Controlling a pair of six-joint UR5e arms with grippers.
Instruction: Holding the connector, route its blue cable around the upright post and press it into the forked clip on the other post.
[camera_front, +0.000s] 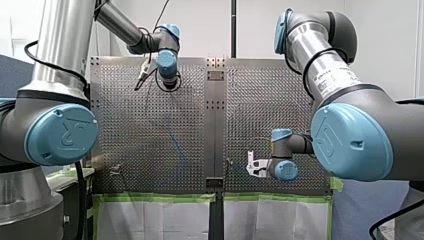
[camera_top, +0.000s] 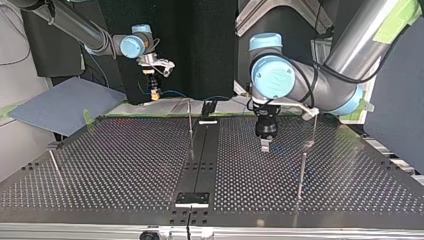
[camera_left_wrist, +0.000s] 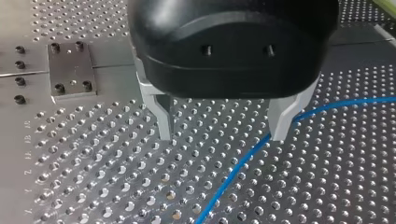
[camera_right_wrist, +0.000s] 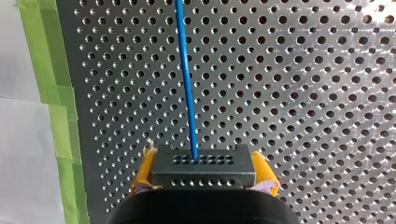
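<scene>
My right gripper (camera_right_wrist: 203, 186) is shut, its yellow pads (camera_right_wrist: 145, 170) clamping a black connector (camera_right_wrist: 203, 167). A blue cable (camera_right_wrist: 186, 79) leaves the connector's face and runs ahead over the perforated plate. At the top view's back left, the same gripper (camera_top: 154, 91) hangs above the table's far edge. My left gripper (camera_left_wrist: 224, 128) is open just above the plate; the blue cable (camera_left_wrist: 243, 163) passes under one metal finger (camera_left_wrist: 282, 116) and nothing sits between the two. In the top view my left gripper (camera_top: 265, 144) stands right of centre. Thin upright posts (camera_top: 190, 125) (camera_top: 301, 175) rise nearby.
A dark centre strip (camera_top: 202, 150) with a bolted plate (camera_top: 192, 198) splits the perforated table. Another thin post (camera_top: 55, 167) leans at the top view's left, and one more post (camera_top: 314, 131) stands beside my left arm. Green tape (camera_right_wrist: 46, 79) edges the plate.
</scene>
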